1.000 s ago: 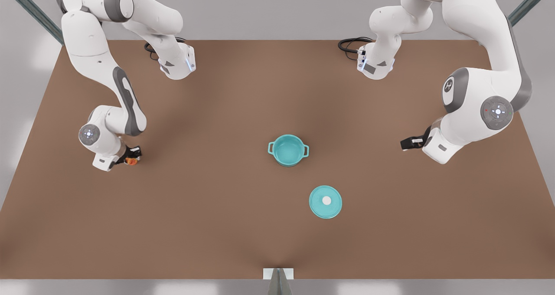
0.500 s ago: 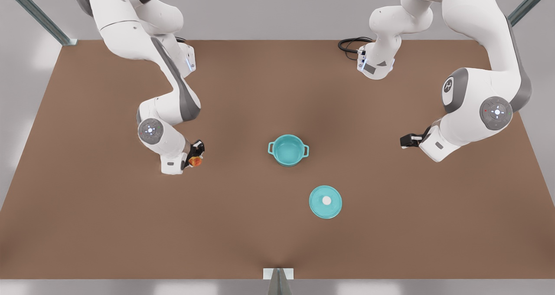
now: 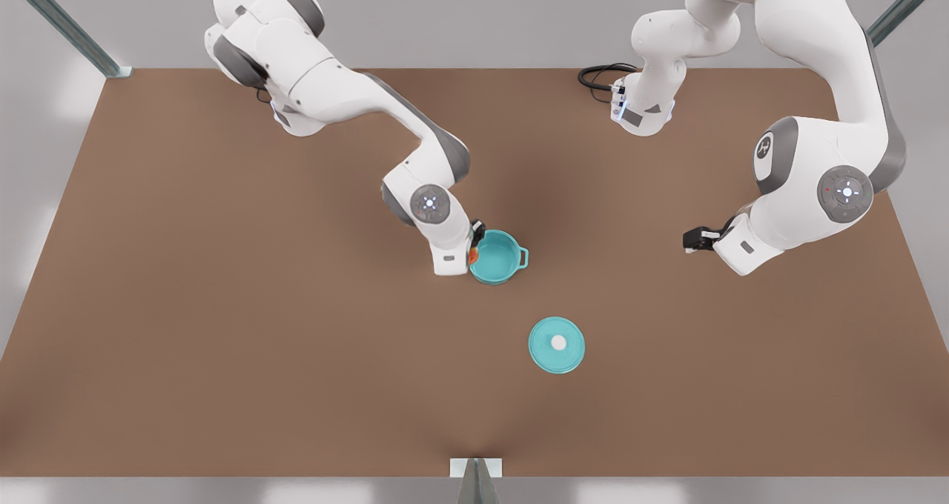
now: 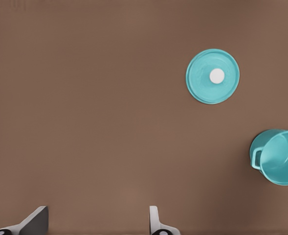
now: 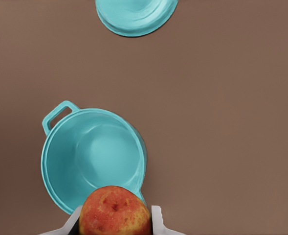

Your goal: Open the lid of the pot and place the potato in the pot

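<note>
Carrying step in hand: right gripper (image 3: 473, 254) at the pot (image 3: 496, 256) rim on the front view's left, fingers (image 5: 158, 221) pinching the potato (image 5: 115, 211). Pot lid (image 3: 557, 345) already off, flat on the counter (image 3: 222, 356), near the pot. Next, probably: shift over the opening, then release. Left gripper (image 3: 691, 241) waiting well apart, fingers (image 4: 154, 220) spread, empty.

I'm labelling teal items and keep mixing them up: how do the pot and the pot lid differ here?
The pot is a deep open bowl with loop handles; the pot lid is a flat disc with a white knob. The right gripper holds the potato at the pot's rim; the lid lies alone. Both are teal and round.
</note>
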You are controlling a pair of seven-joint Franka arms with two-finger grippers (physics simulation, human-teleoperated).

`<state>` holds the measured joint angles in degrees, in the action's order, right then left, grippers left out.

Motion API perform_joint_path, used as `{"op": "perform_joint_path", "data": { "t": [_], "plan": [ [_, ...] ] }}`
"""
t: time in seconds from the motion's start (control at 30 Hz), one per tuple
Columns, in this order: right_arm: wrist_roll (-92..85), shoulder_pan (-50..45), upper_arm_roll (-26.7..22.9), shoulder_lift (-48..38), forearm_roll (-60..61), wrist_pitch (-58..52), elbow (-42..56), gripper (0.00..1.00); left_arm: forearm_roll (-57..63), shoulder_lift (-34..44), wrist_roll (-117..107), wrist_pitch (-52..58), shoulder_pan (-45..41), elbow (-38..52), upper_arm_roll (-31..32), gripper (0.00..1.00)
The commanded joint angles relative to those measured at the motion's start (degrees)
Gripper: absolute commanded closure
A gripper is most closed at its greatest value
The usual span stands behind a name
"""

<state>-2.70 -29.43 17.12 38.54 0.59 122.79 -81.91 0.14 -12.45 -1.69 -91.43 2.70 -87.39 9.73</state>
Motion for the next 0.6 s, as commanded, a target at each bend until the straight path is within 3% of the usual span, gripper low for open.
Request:
{"op": "perform_joint_path", "data": {
  "t": [0.0, 0.3, 0.33, 0.37, 0.53, 0.57],
  "plan": [
    [21.2, -1.8, 0.0, 1.4, -0.1, 7.5, 0.4, 0.45, 0.0, 0.1, 2.6, -0.1, 0.0, 0.0, 0.0, 0.00],
    [22.8, -5.6, -0.6, 8.8, -0.1, 13.7, 5.0, 0.45, 0.0, 0.1, 2.6, -0.1, 0.0, 0.0, 0.0, 0.00],
    [22.8, -5.6, -0.6, 8.8, -0.1, 13.7, 5.0, 0.35, 0.0, 0.1, 2.6, -0.1, 0.0, 0.0, 0.0, 0.00],
    [22.7, -5.6, -0.7, 8.7, -0.2, 13.7, 5.0, 0.03, 0.0, 0.1, 2.6, -0.1, 0.0, 0.0, 0.0, 0.00],
    [22.3, -5.2, -1.7, 6.7, -0.2, 13.4, 4.5, 0.00, 0.0, 0.1, 2.6, -0.1, 0.0, 0.0, 0.0, 0.00],
    [21.3, -4.1, -5.2, 2.1, -0.4, 11.2, 1.8, 0.00, 0.0, 0.1, 2.6, -0.1, 0.0, 0.0, 0.0, 0.00]
  ]
}}
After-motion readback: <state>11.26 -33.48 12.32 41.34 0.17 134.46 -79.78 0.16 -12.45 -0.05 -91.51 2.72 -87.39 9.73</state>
